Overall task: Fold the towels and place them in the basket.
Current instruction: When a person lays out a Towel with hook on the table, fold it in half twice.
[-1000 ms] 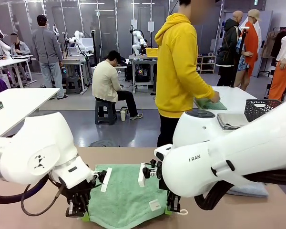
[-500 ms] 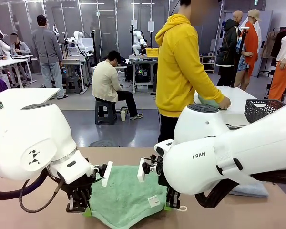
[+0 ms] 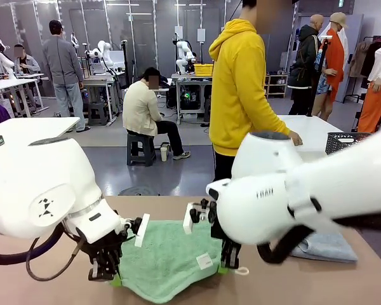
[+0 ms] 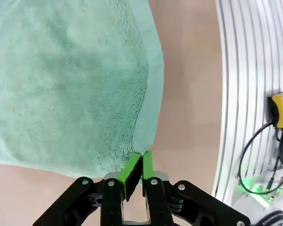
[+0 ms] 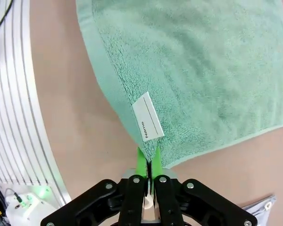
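The sea-green towel (image 3: 168, 257) lies spread on the table (image 3: 292, 286), at the middle of its near edge. The left tool (image 3: 105, 274) is pressed together on the towel's near left corner. The right tool (image 3: 230, 265) is clamped on the near right corner, just beside the white label (image 5: 147, 116). In both wrist views the green pads meet on the hem itself, with only a thin bite of cloth between them.

We judge this towel light, soft and entirely limp. It will sag in the middle once both corners rise, and it will drag on the table rather than slide cleanly. Terry pile should hold well against the pads, so slipping is a small worry, but so shallow a bite at the corner tip could pull free if the two arms draw apart and stretch the hem. The corners are the right hold: the stitched hem is the firmest part, and taking both lets us carry the near edge over to the far edge with the fold staying square.

A grey-blue towel (image 3: 330, 246) lies near the table's right edge. The basket (image 3: 349, 140) stands well apart, on a white table beyond.
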Robot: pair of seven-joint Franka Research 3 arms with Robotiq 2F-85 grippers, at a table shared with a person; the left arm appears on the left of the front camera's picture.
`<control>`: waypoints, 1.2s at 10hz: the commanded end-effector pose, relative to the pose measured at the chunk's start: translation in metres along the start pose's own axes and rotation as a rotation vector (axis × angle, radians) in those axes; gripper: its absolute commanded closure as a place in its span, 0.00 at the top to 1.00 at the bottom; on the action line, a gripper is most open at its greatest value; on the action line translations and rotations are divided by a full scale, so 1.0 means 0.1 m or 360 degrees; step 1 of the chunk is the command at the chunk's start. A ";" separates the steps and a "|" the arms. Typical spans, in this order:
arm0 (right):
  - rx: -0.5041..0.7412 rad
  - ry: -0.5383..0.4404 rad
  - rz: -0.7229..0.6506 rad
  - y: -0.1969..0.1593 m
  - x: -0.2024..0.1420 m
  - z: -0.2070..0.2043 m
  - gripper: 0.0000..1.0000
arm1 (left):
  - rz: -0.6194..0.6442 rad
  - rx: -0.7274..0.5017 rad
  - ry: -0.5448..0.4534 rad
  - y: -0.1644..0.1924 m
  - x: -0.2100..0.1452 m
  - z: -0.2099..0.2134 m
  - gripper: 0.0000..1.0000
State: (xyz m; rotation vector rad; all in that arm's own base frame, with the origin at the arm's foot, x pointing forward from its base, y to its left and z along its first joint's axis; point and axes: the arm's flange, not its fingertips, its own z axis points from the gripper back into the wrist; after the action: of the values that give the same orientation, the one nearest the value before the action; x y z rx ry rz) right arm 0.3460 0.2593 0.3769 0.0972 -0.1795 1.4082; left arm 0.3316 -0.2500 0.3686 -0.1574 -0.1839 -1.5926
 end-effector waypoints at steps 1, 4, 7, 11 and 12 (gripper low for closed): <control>0.0203 -0.0047 -0.0049 -0.49 0.13 0.18 0.04 | -0.0041 -0.0068 -0.0048 0.39 -0.01 0.11 0.06; 0.0208 -0.0017 -0.0191 -0.89 0.24 0.17 0.04 | 0.0035 -0.0058 -0.0075 0.79 0.03 0.22 0.06; 0.0263 -0.0030 -0.0257 -1.18 0.34 0.12 0.04 | 0.0126 -0.0007 -0.0015 1.17 0.02 0.25 0.06; 0.0271 -0.0003 -0.0407 -1.51 0.36 0.05 0.04 | 0.0251 -0.0029 -0.0047 1.58 -0.06 0.21 0.06; 0.0286 0.0000 -0.0417 -1.59 0.36 0.05 0.04 | 0.0306 -0.0003 -0.0074 1.68 -0.11 0.22 0.06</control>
State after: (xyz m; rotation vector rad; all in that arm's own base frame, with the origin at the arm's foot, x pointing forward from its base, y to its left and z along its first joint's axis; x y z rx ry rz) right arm 0.4989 0.2619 0.3910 0.2552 -0.0661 1.1834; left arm 0.4886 -0.2361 0.3868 -0.1944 -0.2011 -1.4364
